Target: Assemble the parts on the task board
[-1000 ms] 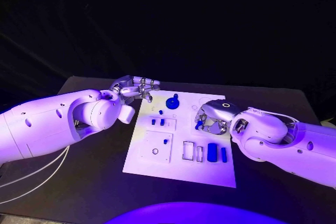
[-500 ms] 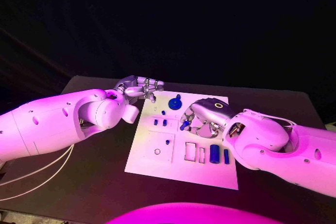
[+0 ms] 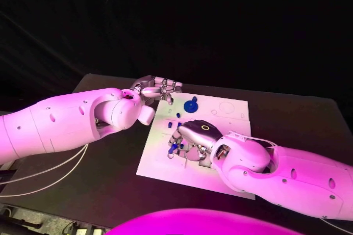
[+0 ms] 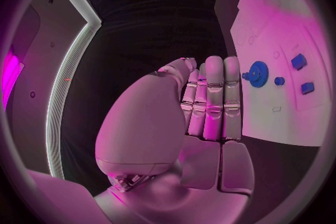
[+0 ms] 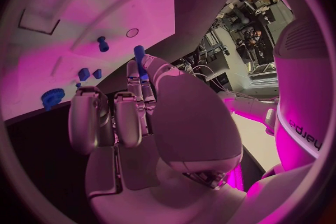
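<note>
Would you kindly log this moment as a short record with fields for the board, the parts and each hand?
board: white task board on the black table
parts: blue gear near the board's far edge; two small blue blocks
left hand: at the board's far left corner, fingers together, nothing in it
right hand: over the board's middle, holding a blue peg

Much of the task board was covered by the right hand and its forearm, so the slots and parts along the board's right and near edges were hidden. A blue part was pinched at the fingers, its lower end concealed. The counter was cut off at its left edge by the left arm. The left hand was not touching the board's far left corner.
</note>
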### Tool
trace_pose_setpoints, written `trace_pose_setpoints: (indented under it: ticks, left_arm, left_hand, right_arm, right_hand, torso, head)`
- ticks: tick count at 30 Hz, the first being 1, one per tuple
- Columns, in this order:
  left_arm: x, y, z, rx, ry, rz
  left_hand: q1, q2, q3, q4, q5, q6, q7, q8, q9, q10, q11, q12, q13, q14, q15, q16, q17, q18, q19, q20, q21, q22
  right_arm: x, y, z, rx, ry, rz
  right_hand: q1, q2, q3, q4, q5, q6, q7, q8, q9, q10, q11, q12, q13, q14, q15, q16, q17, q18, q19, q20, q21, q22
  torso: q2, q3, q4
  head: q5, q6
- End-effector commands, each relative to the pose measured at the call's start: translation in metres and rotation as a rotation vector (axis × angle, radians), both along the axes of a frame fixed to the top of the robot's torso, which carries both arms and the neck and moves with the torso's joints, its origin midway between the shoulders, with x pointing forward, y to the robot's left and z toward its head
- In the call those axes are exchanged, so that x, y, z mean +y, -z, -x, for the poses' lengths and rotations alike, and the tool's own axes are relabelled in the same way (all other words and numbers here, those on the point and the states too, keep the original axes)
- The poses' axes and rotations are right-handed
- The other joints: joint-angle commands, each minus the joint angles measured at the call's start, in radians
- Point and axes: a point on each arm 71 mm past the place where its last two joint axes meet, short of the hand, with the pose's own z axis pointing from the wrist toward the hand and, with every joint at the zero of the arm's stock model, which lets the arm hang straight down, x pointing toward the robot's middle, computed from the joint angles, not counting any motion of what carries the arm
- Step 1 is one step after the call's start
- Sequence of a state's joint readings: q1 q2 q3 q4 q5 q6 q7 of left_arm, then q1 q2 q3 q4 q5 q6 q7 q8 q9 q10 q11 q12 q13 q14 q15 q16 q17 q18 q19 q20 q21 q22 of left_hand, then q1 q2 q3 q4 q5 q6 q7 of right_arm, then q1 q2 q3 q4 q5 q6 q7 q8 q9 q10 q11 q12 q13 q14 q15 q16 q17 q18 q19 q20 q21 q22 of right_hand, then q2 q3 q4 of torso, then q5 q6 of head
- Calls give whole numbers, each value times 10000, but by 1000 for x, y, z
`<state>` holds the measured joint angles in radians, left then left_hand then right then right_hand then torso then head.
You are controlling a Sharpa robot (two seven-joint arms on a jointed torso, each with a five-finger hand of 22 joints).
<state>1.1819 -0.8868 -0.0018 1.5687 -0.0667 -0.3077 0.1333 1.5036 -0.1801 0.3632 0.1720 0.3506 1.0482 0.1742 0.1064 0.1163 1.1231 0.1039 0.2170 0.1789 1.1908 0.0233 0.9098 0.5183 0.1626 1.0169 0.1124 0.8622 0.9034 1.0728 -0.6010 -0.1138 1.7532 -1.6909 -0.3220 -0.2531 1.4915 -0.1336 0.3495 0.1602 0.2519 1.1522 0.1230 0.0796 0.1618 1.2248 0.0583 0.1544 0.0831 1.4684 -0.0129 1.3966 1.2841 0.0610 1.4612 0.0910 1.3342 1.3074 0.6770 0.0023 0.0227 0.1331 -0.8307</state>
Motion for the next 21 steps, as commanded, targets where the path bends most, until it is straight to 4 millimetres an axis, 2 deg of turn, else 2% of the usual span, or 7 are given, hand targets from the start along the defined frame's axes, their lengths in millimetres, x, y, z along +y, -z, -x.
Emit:
trace_pose_setpoints:
  ticks: [1,9,21]
  left_arm:
    - [-4,-1,0,-44,236,81]
    - [-5,-1,0,-36,253,83]
    - [-5,0,0,-26,266,82]
  left_hand:
    - [-8,98,9,-60,3,-34,44,43,-16,-44,0,67,17,-32,13,-32,-22,161,-42,42,-41,-3]
    - [-8,98,9,-60,3,-34,44,43,-16,-44,0,67,17,-32,13,-32,-22,161,-42,42,-41,-3]
    - [-8,98,9,-60,3,-34,44,43,-16,-44,0,67,17,-32,13,-32,-22,161,-42,42,-41,-3]
  right_arm:
    - [4,9,1,140,-297,187]
    - [6,21,-2,236,-220,519]
    - [8,25,-3,238,-210,840]
  right_hand:
    - [74,-31,88,-7,46,62,36,62,13,73,7,-46,-12,456,-55,23,-19,-95,72,-46,-78,1791]
    - [67,-29,103,-12,54,59,41,57,12,72,11,-56,-13,457,-52,25,-15,-92,67,-44,-91,1788]
    - [57,-28,112,-13,59,59,44,55,13,76,14,-61,-13,456,-50,23,-20,-93,68,-43,-87,1791]
  torso:
    - [13,4,5]
    - [7,13,-4]
    - [0,18,-10]
  head:
    - [82,-47]
    - [155,-113]
    - [183,-144]
